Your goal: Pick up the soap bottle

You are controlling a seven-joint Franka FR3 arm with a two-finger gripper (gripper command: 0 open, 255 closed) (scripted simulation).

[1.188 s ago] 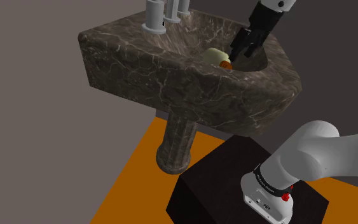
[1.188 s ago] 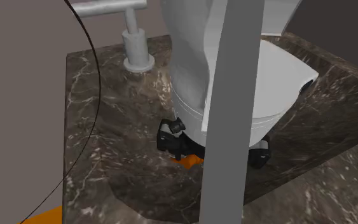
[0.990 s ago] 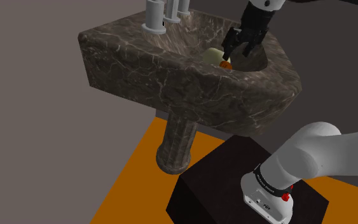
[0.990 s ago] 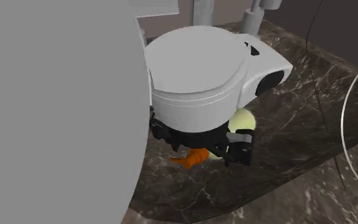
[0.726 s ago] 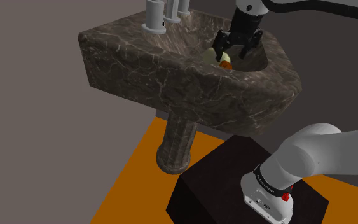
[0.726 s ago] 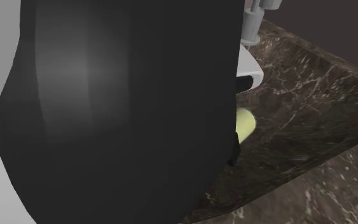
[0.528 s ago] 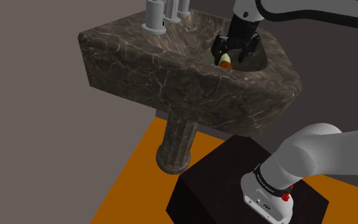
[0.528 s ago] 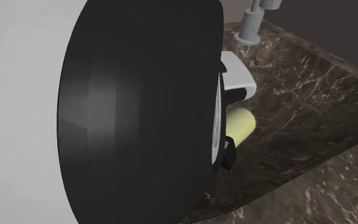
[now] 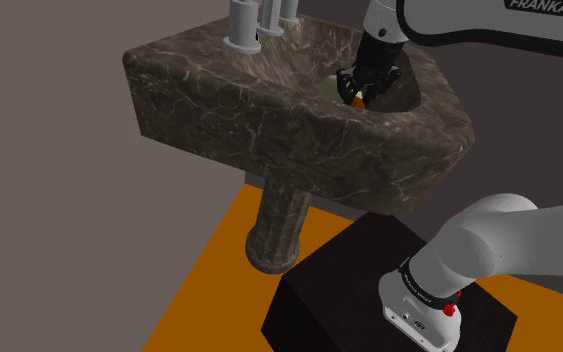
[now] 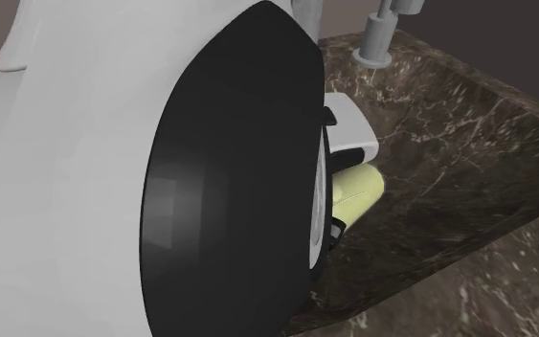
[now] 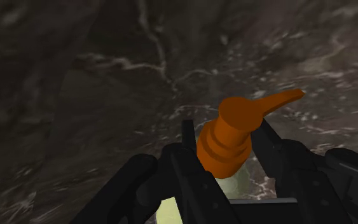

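Soap bottle (image 11: 225,147): where was it, and what was the gripper (image 11: 227,135) doing with it?

— The two black fingers (image 11: 187,141) had closed in from either side of the bottle's orange pump top and were pinching the ribbed collar just under the spout. The spout pointed away from the hand, out over the stone.

And the rest of the bottle?

— A pale yellow body ran back from the collar between the fingers. From the second exterior view that body (image 10: 355,191) lay low in the basin, partly hidden behind the arm's big black joint (image 10: 238,201).

Did the shoulder view agree?

— It did. The gripper (image 9: 360,92) was down inside the bowl of the sink (image 9: 299,125), on the side towards that view's right, with a bit of orange (image 9: 357,99) showing at its tips. I could not tell whether the bottle rested on the stone or was just clear of it.

What was the sink like?

— Dark brown marbled stone with pale veins, a thick-rimmed bowl on a round pedestal (image 9: 275,225) of the same stone. Grey tap posts (image 9: 252,22) stood at its far rim.

And further out?

— The white arm (image 9: 489,22) reached in from the shoulder view's upper right. Its base sat on the dark box stand (image 9: 354,290) at the lower right, on an orange floor (image 9: 227,262), with a plain grey wall (image 9: 49,180) behind the sink.
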